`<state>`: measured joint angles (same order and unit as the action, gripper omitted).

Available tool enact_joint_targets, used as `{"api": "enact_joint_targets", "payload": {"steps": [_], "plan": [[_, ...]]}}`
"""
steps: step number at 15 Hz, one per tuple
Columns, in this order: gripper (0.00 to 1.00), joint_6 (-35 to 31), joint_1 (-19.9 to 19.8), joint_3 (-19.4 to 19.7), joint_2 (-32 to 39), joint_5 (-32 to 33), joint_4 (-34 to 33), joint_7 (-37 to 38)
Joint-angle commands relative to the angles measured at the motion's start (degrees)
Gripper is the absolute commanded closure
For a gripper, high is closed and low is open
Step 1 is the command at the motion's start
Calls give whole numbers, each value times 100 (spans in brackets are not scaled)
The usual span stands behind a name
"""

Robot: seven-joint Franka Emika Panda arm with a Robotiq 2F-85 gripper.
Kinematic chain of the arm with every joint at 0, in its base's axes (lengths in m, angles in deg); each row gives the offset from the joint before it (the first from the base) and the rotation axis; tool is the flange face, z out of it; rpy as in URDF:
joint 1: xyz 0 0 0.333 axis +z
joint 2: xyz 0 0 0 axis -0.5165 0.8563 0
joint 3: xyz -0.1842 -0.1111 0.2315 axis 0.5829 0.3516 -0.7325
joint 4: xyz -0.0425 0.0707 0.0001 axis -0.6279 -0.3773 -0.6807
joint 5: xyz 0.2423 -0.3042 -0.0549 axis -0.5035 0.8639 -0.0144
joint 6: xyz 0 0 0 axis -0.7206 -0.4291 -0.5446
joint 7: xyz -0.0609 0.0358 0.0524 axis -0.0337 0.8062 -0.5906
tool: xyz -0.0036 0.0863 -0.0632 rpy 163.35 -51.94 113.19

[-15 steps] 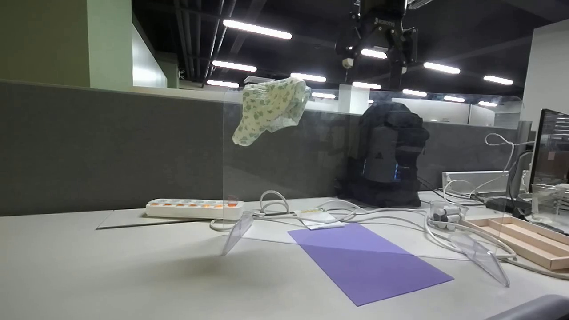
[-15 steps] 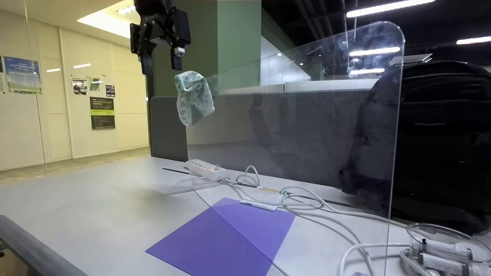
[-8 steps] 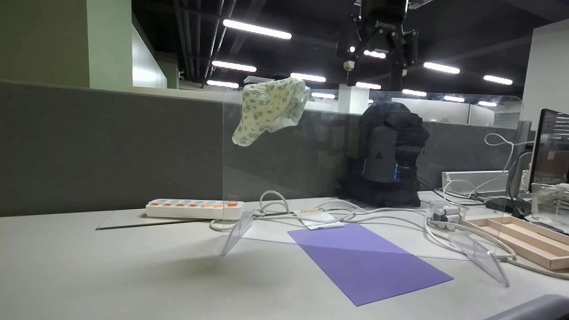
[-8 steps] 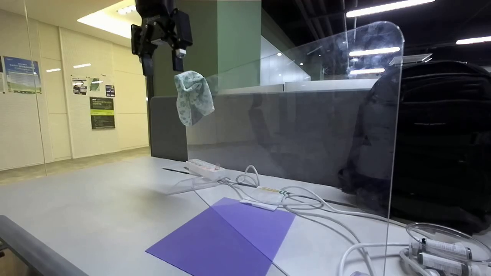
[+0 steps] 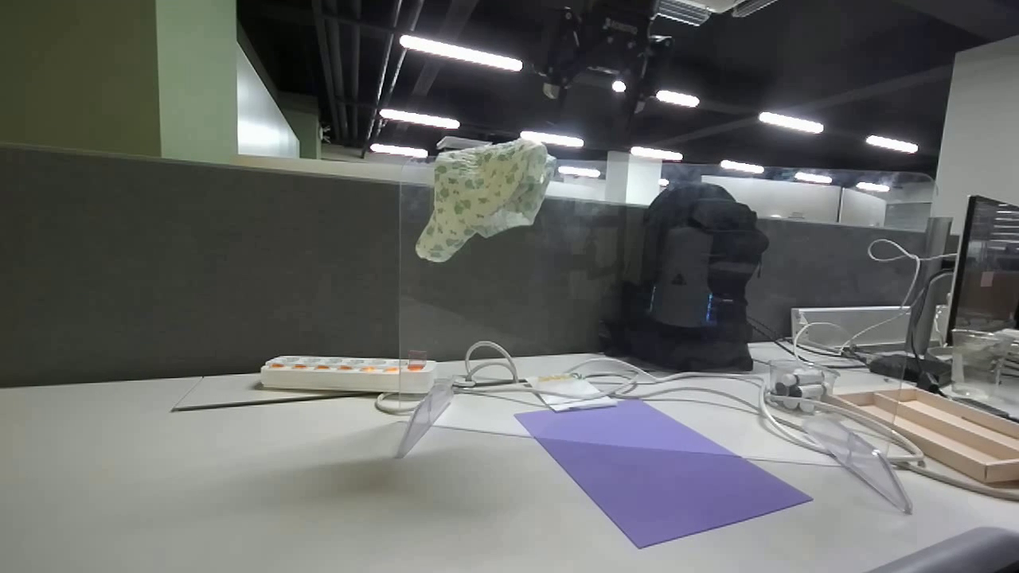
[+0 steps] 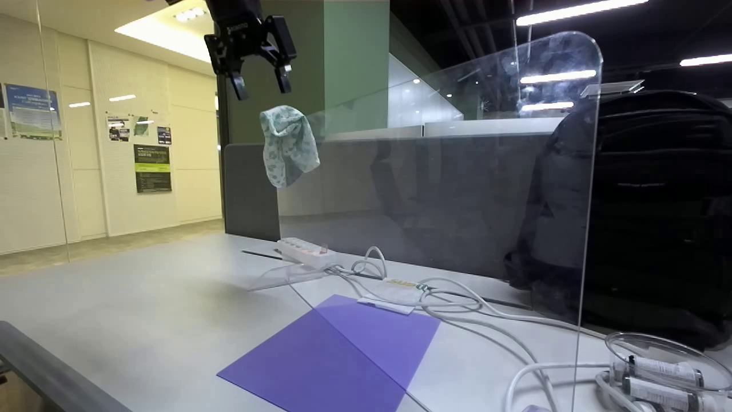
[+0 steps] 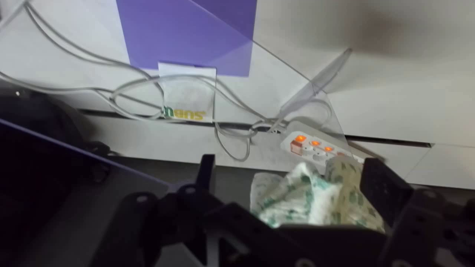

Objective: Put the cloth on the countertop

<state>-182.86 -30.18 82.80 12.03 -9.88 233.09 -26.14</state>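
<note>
The pale cloth with green print is draped over the upper corner of a clear upright panel, well above the white countertop. The cloth also hangs there in an exterior view. My gripper is open and empty. It shows above the cloth, apart from it, in an exterior view, slightly tilted. In the wrist view the cloth lies between the spread fingers, farther off than the fingertips. Its lower part is hidden by the gripper body.
The panel stands on clear feet. A white power strip, looped cables and a white packet lie near the grey partition. A purple sheet lies on the countertop. A black backpack stands behind the panel.
My gripper has swung closer to the cloth, leftward in an exterior view, and rises and tilts slightly. It stays open. The cloth has not moved.
</note>
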Motion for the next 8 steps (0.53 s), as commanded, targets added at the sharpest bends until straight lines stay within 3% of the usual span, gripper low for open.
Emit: {"api": "enact_joint_targets", "payload": {"steps": [1,6,7,8], "plan": [[0,-837,136,-106,328,84,-43,128],[0,-1573,111,-41,968,90,-111,33],[25,-1740,73,-26,1094,106,-120,55],[27,-1873,80,6,1213,71,-131,42]]}}
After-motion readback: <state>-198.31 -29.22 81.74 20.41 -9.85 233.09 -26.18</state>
